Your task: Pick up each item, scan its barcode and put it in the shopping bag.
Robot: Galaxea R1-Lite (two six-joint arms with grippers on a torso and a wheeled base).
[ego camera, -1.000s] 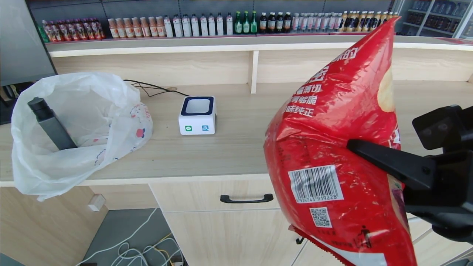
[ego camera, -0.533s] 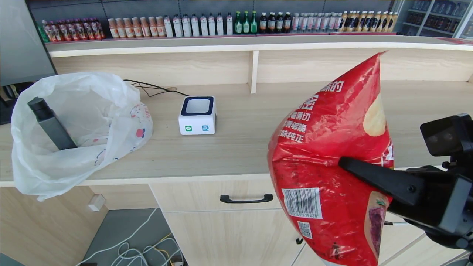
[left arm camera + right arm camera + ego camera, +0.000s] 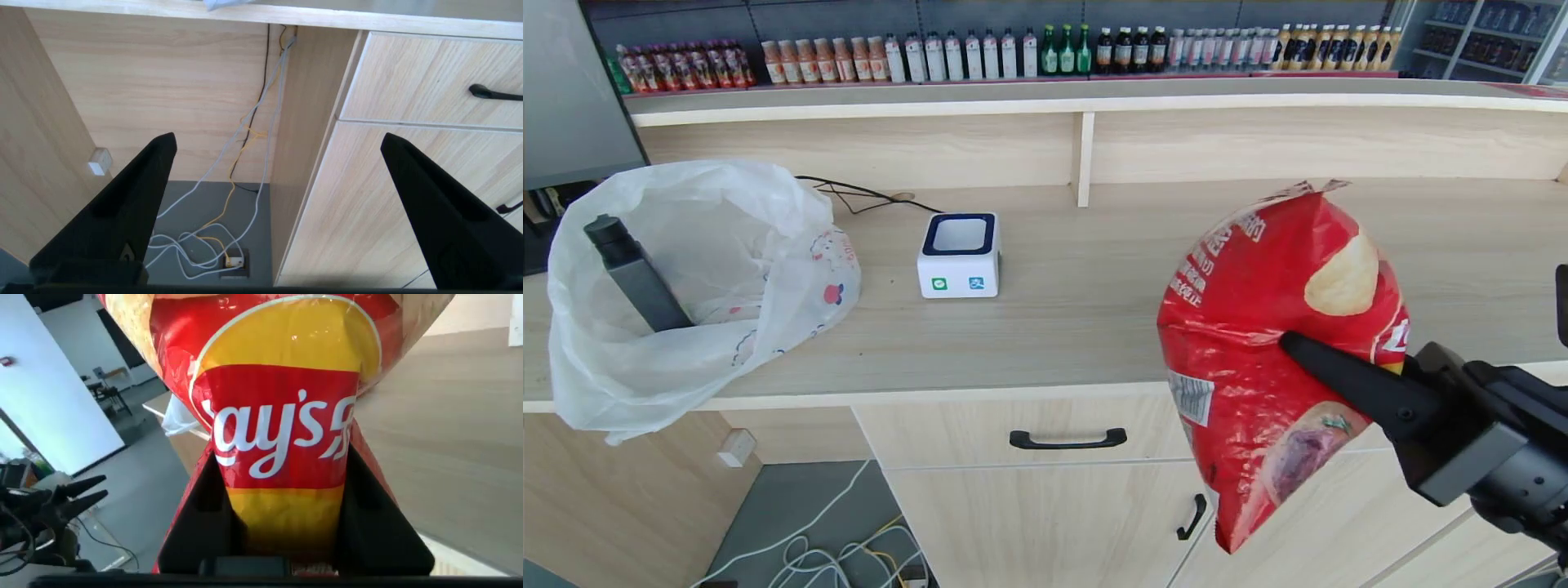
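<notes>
- Head view: the red chip bag [image 3: 1258, 327] is clamped upright by the right gripper [image 3: 1298, 347] before the counter's [image 3: 1054, 327] front edge, well apart from the scanner [image 3: 960, 255].
- The left gripper [image 3: 278, 143] is spread wide, nothing held.

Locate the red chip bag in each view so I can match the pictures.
Head view: chip bag right of centre, held by the right gripper, overlapping the counter front edge.
Right wrist view: bag dead centre, clamped in the gripper, counter beside it.
Left wrist view: camera faces the cabinet under the counter, away from the bag.
Shared landmark: the light wooden counter.
</notes>
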